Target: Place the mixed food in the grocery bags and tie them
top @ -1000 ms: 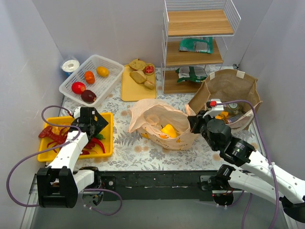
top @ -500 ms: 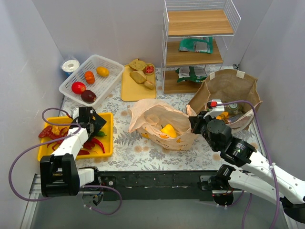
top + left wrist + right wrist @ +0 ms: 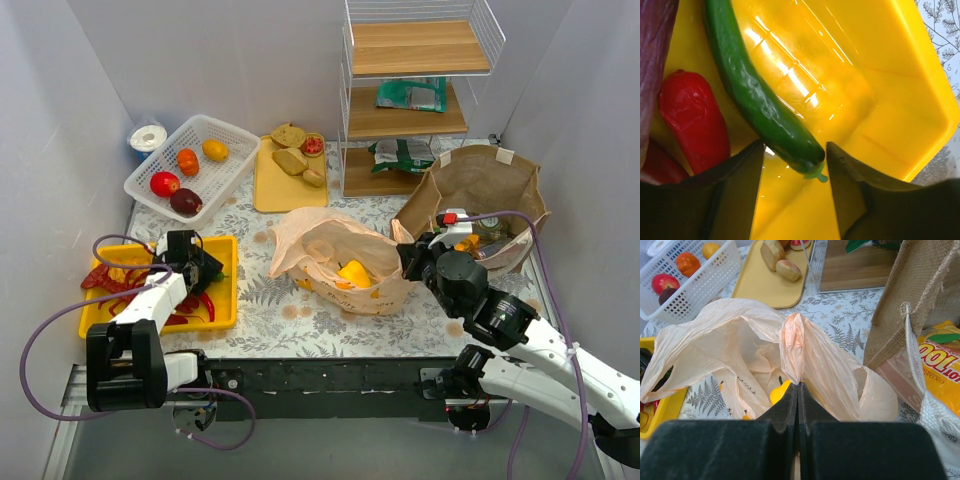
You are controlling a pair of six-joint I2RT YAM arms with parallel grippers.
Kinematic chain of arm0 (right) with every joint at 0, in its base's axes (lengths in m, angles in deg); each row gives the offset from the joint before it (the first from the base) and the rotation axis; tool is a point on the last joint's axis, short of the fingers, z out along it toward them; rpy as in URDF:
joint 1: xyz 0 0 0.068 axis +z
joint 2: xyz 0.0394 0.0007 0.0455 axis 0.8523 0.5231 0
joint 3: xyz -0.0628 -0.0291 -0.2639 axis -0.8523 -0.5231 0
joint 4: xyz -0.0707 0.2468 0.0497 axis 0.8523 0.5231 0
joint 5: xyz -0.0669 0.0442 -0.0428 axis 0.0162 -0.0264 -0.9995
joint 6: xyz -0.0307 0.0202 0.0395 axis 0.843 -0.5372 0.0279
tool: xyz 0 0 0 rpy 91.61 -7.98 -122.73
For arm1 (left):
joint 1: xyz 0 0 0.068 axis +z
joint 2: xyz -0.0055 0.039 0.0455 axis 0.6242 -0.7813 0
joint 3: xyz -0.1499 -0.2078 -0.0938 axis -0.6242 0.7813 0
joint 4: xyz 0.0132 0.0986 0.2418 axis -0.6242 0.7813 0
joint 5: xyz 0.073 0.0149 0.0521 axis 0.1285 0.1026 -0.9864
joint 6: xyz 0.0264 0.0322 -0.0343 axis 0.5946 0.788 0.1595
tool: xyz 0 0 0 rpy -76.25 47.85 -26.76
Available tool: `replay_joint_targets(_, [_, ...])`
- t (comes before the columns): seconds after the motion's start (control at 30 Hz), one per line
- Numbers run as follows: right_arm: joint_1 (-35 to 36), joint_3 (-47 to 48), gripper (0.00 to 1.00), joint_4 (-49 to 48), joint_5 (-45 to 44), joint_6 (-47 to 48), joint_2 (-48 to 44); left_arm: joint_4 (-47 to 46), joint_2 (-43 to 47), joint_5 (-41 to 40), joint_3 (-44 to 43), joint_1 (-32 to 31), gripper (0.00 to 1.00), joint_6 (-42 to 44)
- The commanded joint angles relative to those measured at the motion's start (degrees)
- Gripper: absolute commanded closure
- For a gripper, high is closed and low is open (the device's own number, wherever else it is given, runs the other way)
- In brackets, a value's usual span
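Left gripper [image 3: 795, 150]: jaws spread, one on each side of the stem end of a long glossy green pepper [image 3: 760, 105], not clamped on it.
Green pepper: lies near a corner of the shallow yellow plastic tray [image 3: 890, 100], just beside a red pepper [image 3: 695, 120].
Right gripper [image 3: 798, 386]: pinched tight on a raised fold of the thin crinkly peach-orange plastic bag [image 3: 735, 345].
Peach bag: mid-table, mouth gaping, a yellow pepper [image 3: 354, 273] inside.
Stiff brown bag with white handles [image 3: 480, 180]: just right of the peach bag, holding an orange snack packet [image 3: 945, 362].
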Motion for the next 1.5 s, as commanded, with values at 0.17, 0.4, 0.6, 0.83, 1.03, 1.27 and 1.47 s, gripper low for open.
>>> replay_joint_targets(0.17, [0.01, -0.57, 0.99, -0.79, -1.14, -0.69, -1.85, -0.76, 8.18, 9.51, -1.97, 0.27, 0.72, 8.11])
replay_joint_targets(0.4, [0.01, -0.04, 0.99, -0.35, -1.93, -0.6, -1.42, 3.27, 24.98, 14.44, -8.47, -2.01, 0.75, 17.63])
replay_joint_targets(0.6, [0.01, 1.19, 0.99, 0.36, -2.11, -0.51, 0.16, 5.39, 20.62, 1.9, -20.95, -25.1, 0.74, 15.8])
replay_joint_targets(0.83, [0.01, 1.89, 0.99, 1.23, -1.93, -0.87, 0.78, 0.92, 7.79, -7.62, -28.78, -51.45, 0.66, 4.74])
replay_joint_targets(1.03, [0.01, 2.86, 0.99, 2.29, -2.38, -0.95, 1.4, -7.08, -1.19, -8.59, -26.77, -62.47, 0.65, -6.87])
replay_joint_targets(1.27, [0.01, 2.42, 0.99, 2.55, -2.2, -1.22, 0.69, -16.67, -3.82, -5.26, -18.51, -63.19, 0.64, -14.0])
replay_joint_targets(1.47, [0.1, 2.33, 0.99, 2.99, -2.29, -1.3, -0.1, -6.88, -2.87, -12.5, -23.23, -61.87, 0.61, -8.48])
